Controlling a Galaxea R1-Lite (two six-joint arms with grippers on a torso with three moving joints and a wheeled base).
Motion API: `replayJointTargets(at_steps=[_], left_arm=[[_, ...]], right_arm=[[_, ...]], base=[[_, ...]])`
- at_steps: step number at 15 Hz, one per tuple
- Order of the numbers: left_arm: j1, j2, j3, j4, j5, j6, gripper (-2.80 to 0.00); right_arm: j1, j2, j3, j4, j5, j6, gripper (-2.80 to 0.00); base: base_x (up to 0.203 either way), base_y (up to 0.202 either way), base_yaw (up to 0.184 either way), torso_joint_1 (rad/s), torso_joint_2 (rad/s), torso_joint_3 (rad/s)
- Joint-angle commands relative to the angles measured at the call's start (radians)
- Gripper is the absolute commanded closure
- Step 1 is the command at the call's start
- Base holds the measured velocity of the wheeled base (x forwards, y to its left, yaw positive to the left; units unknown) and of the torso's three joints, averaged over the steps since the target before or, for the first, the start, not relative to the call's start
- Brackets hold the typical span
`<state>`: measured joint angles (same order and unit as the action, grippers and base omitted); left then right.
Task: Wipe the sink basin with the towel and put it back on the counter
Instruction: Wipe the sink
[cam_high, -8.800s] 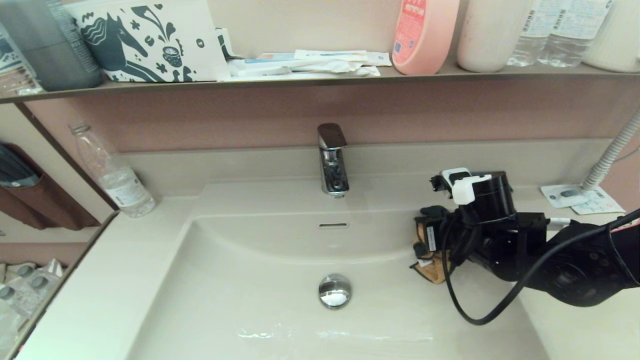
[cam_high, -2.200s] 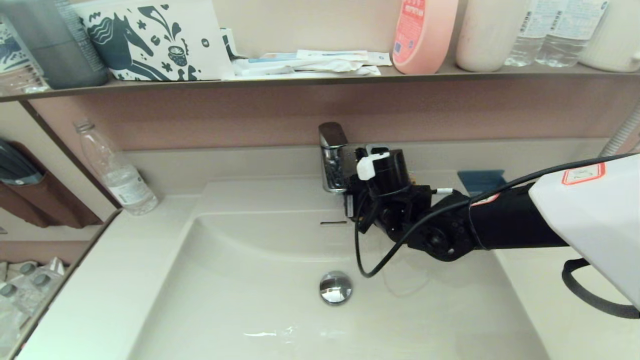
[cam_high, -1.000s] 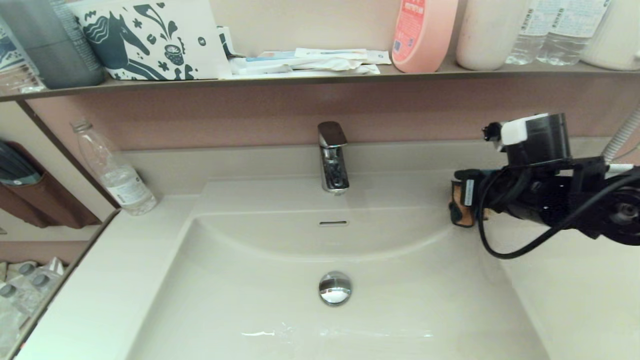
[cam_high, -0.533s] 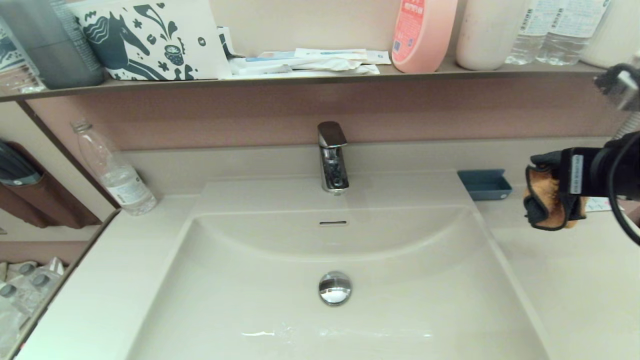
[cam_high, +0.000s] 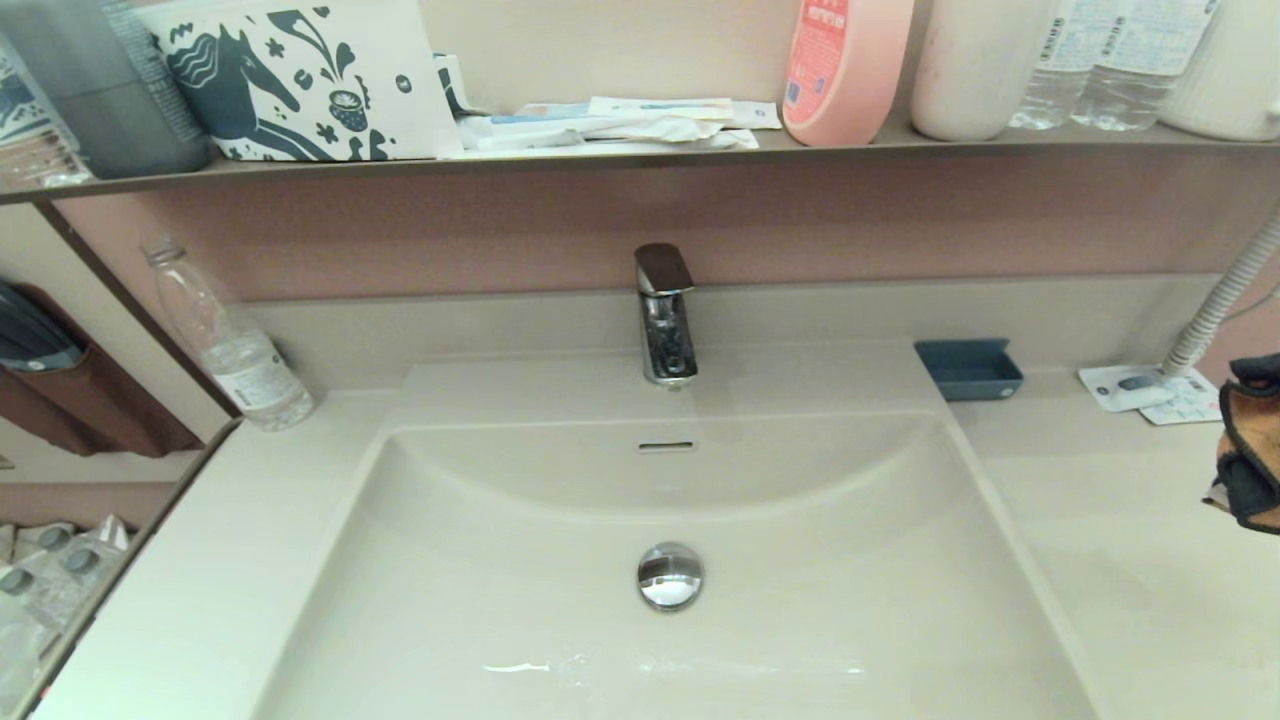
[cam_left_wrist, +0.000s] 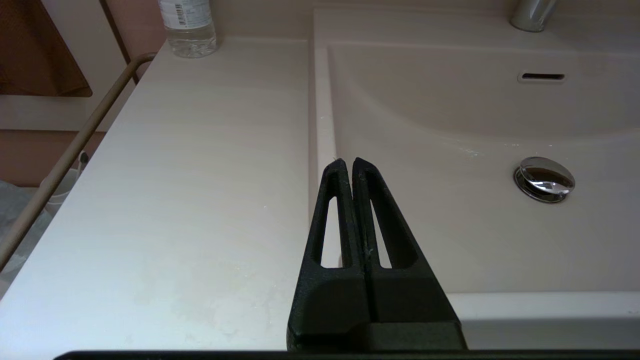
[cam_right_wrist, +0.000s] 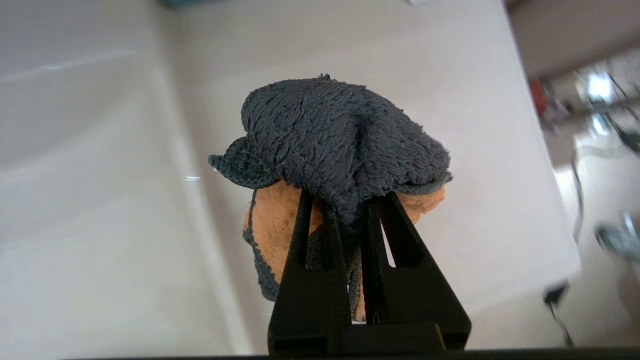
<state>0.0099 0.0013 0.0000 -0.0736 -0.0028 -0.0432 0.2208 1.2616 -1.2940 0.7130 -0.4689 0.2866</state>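
No wording can be read. The pink plastic bottle (cam_high: 845, 65) on the thin dark brown shelf (cam_high: 640, 158) has a red label with print too small to make out. The clear plastic water bottle (cam_left_wrist: 187, 25) on the pale cream worktop (cam_left_wrist: 190, 190) shows only a barcode.

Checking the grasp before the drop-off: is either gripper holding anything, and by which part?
The right gripper holds the towel, pinching a bunched fold of it; the rest bulges past the fingertips. The left gripper is shut on nothing.
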Motion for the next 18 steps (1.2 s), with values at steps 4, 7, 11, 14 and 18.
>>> replayJointTargets(at_steps=[4, 7, 11, 14, 18], left_arm=[[0.0, 0.0, 0.0, -0.001, 0.0, -0.001, 0.0], [0.001, 0.0, 0.0, 0.0, 0.0, -0.001, 0.0], [0.001, 0.0, 0.0, 0.0, 0.0, -0.001, 0.0], [0.001, 0.0, 0.0, -0.002, 0.0, -0.001, 0.0], [0.001, 0.0, 0.0, 0.0, 0.0, -0.001, 0.0]], right_arm=[[-0.054, -0.046, 0.262, 0.019, 0.0, 0.001, 0.0], [-0.047, -0.062, 0.383, 0.01, 0.052, 0.012, 0.0], [-0.037, -0.089, 0.507, -0.115, 0.133, 0.061, 0.0], [-0.037, -0.078, 0.596, -0.187, 0.109, 0.062, 0.0], [-0.035, -0.014, 0.77, -0.433, 0.105, 0.068, 0.0]], base=[[0.0, 0.0, 0.0, 0.0, 0.0, 0.0], [0.0, 0.0, 0.0, 0.0, 0.0, 0.0], [0.0, 0.0, 0.0, 0.0, 0.0, 0.0], [0.0, 0.0, 0.0, 0.0, 0.0, 0.0], [0.0, 0.0, 0.0, 0.0, 0.0, 0.0]])
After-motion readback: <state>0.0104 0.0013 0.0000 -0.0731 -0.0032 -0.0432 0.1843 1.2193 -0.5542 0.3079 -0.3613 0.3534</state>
